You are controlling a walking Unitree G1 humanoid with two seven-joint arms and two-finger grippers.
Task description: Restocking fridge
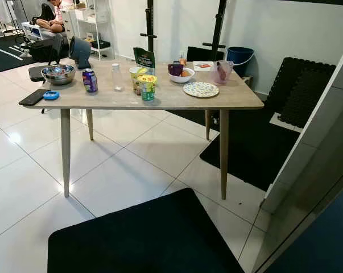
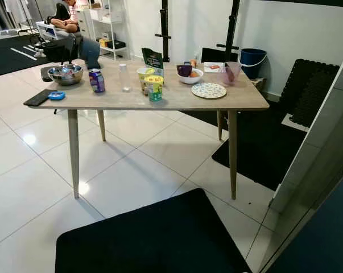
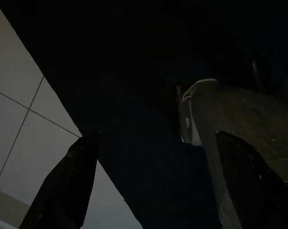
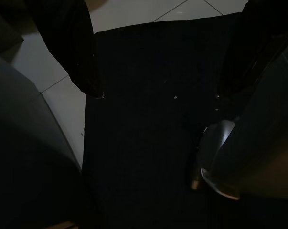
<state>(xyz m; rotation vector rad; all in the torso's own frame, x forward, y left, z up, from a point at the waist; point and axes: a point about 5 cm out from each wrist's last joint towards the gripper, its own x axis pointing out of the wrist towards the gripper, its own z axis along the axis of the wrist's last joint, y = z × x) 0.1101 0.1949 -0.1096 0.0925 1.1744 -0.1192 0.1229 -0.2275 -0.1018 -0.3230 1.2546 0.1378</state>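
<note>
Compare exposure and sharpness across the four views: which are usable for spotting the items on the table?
Left and right eye views: bright, sharp, table and soda can legible, ceiling glare on the floor tiles. Left wrist view and right wrist view: very dark, black fingers against a black mat.

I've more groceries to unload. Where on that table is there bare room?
The wooden table is bare along its near edge, and between the blue soda can and patterned plate only in front of the yellow-green cups. Its far side is crowded.

Seated person point(image 1: 53, 17) cut off at top edge, fridge panel point(image 1: 325, 148) cropped at right.
</note>
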